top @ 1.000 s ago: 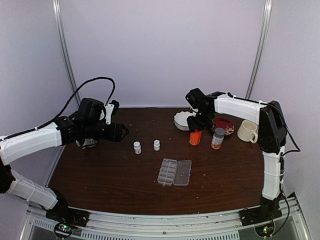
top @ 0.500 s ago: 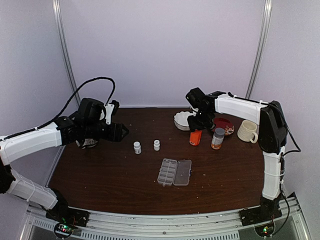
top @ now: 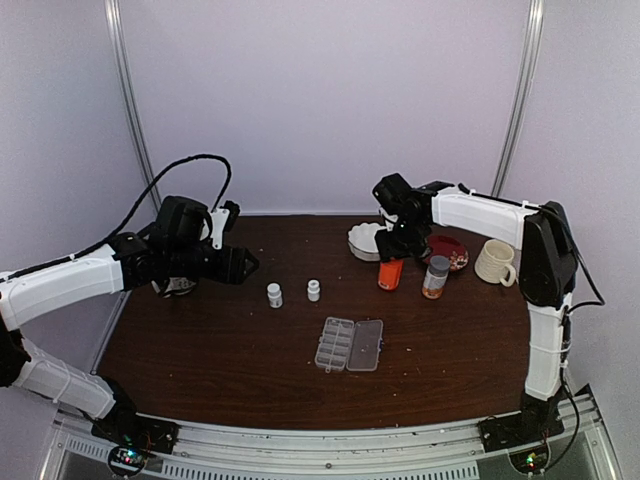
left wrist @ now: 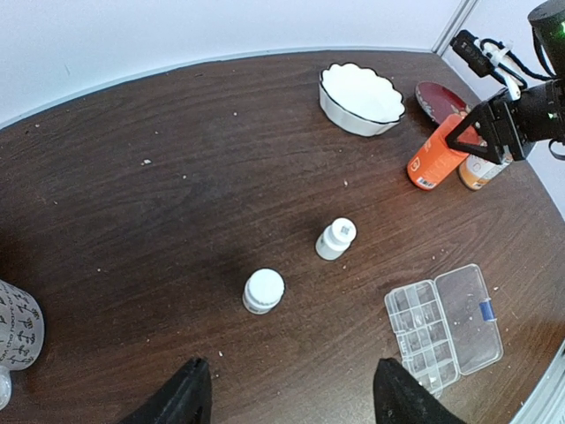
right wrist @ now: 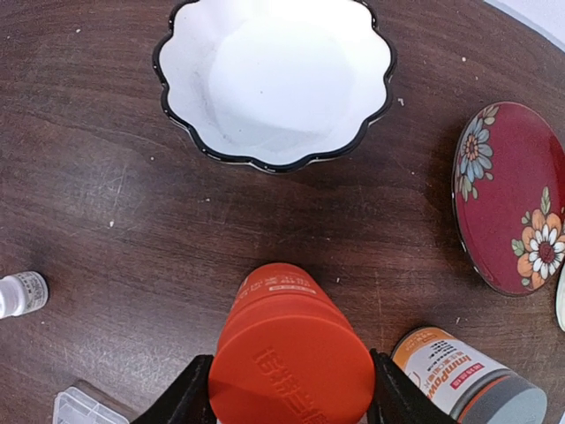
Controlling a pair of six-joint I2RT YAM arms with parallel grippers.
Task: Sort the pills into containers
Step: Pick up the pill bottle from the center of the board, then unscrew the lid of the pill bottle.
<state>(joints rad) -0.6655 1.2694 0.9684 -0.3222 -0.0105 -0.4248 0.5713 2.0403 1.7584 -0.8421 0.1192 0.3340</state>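
Observation:
The clear organiser box (top: 348, 344) lies with its lid open near the table's front; its cells are the containers (left wrist: 422, 331). The pills are too small to make out in any view. My right gripper (top: 398, 250) reaches down at the back right, and its fingers press on both sides of the orange bottle's cap (right wrist: 291, 353). The orange bottle (top: 390, 273) leans a little in the left wrist view (left wrist: 434, 159). My left gripper (left wrist: 287, 389) hangs open above the left side of the table, nothing between its fingers, near two small white bottles (left wrist: 263, 291) (left wrist: 335, 238).
A scalloped white bowl (right wrist: 274, 79) stands behind the orange bottle and a red flowered plate (right wrist: 512, 199) to its right. A brown jar with a grey cap (top: 435, 277) stands right beside the bottle. A cream mug (top: 495, 262) is far right, a patterned cup (left wrist: 18, 322) far left.
My right gripper's jaws have narrowed onto the orange bottle, which has shifted very slightly. The left arm and the organiser box have not moved.

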